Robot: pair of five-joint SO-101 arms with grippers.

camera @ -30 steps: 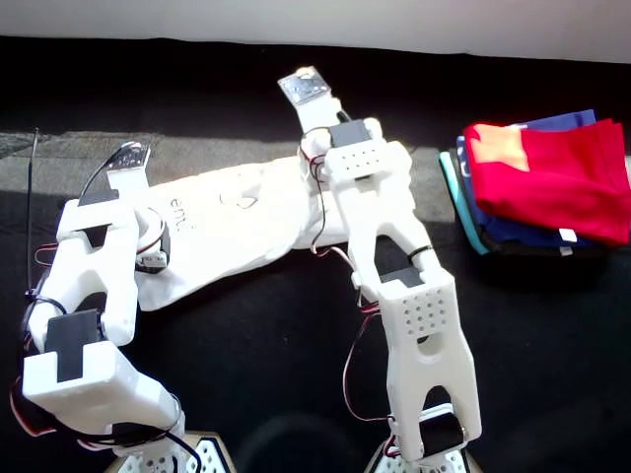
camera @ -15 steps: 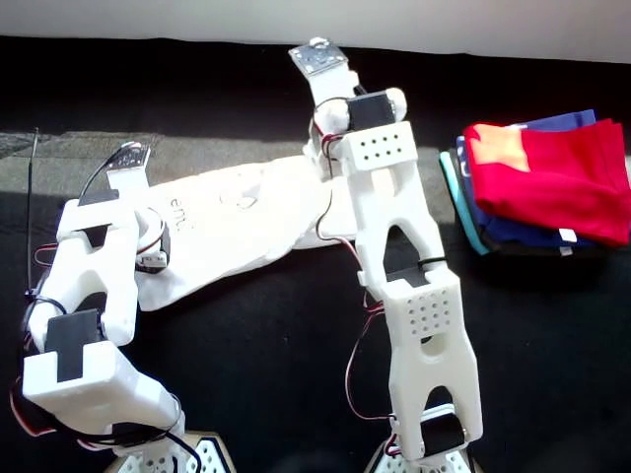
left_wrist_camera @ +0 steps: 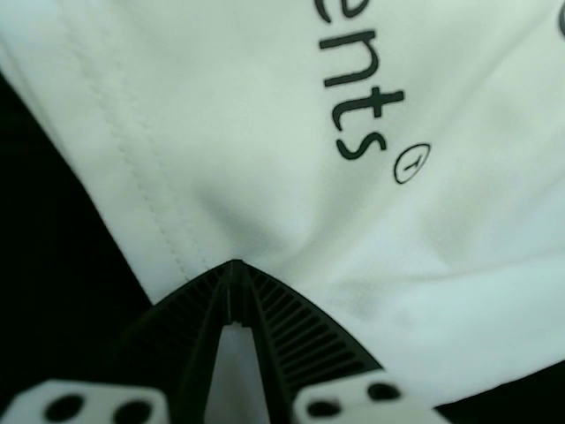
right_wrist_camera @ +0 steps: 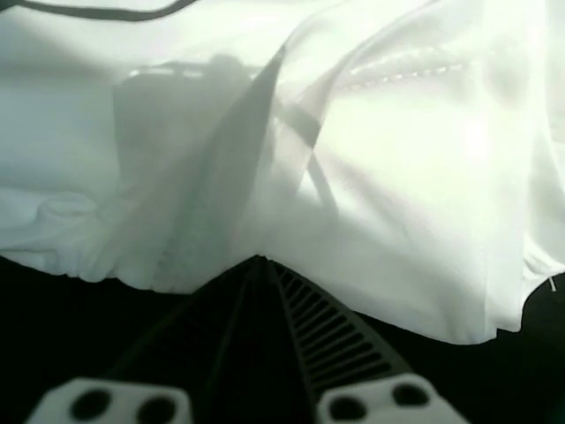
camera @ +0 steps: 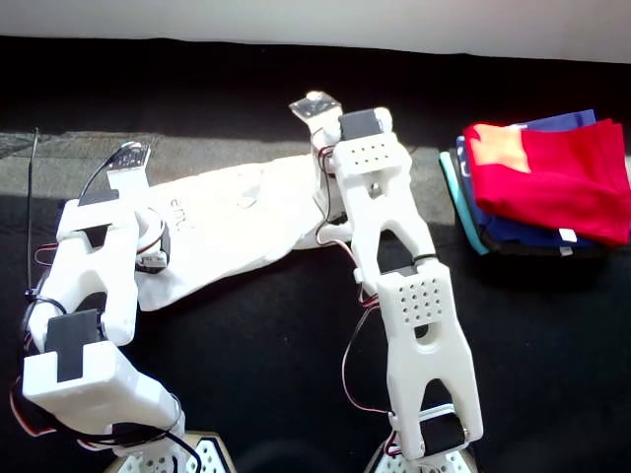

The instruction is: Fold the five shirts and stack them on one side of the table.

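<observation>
A white shirt (camera: 237, 222) with dark print lies stretched across the black table (camera: 246, 335) between my two arms. My left gripper (left_wrist_camera: 234, 265) is shut on the white shirt (left_wrist_camera: 291, 132) at its hemmed edge, close to the printed letters. My right gripper (right_wrist_camera: 259, 259) is shut on the other end of the shirt (right_wrist_camera: 380, 177), where the cloth rises in a fold from the fingertips. A stack of folded shirts (camera: 552, 177) sits at the table's right side, red on top, with blue, teal and black beneath.
The left arm (camera: 94, 266) stands over the shirt's left end and the right arm (camera: 394, 246) runs up the middle of the table. A grey strip (camera: 79, 148) crosses the far left. A pale wall (camera: 394, 20) bounds the far side.
The right arm moved a little toward the far edge, then drew back, and its gripper closed on the shirt's end. The left arm and the stack have not moved.
</observation>
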